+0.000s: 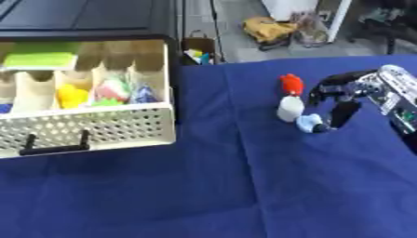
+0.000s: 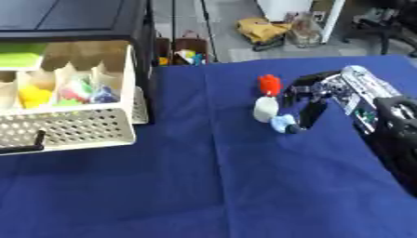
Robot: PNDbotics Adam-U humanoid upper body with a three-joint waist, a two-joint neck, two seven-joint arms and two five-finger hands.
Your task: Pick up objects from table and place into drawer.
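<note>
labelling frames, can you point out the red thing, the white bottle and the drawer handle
red thing (image 1: 291, 83): left eye view, its middle.
white bottle (image 1: 289, 109): left eye view, its body.
drawer handle (image 1: 54, 147): left eye view, the black bar.

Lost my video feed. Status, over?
Right hand curled, fingertips at pale blue object. Left hand not in view. Red item and white item beside it. Drawer open, path clear.

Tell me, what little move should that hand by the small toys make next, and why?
Probably close the right hand on the light blue object. Its curled fingers reach down right beside that piece, which still lies on the blue cloth next to a white object and a red one, while the drawer stands open.
</note>
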